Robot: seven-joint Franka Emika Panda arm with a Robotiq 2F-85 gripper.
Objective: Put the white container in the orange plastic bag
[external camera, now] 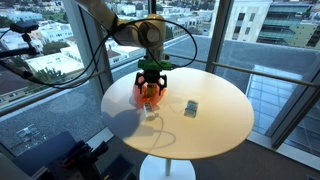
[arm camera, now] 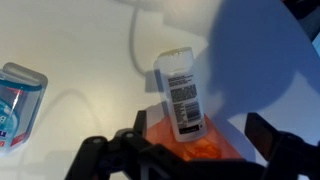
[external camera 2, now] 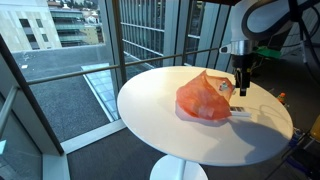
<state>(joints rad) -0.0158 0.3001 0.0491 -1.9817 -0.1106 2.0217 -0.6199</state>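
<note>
On the round white table [external camera: 225,115] by high windows, the small white labelled container [arm camera: 180,90] lies half on the glossy orange plastic bag [arm camera: 205,150], below the black gripper's [external camera 2: 241,88] wide-apart fingers [arm camera: 272,140], long axis pointing away.

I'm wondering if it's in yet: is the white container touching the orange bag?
Touching. The wrist view shows the white container with its lower end lying on the orange bag.
</note>
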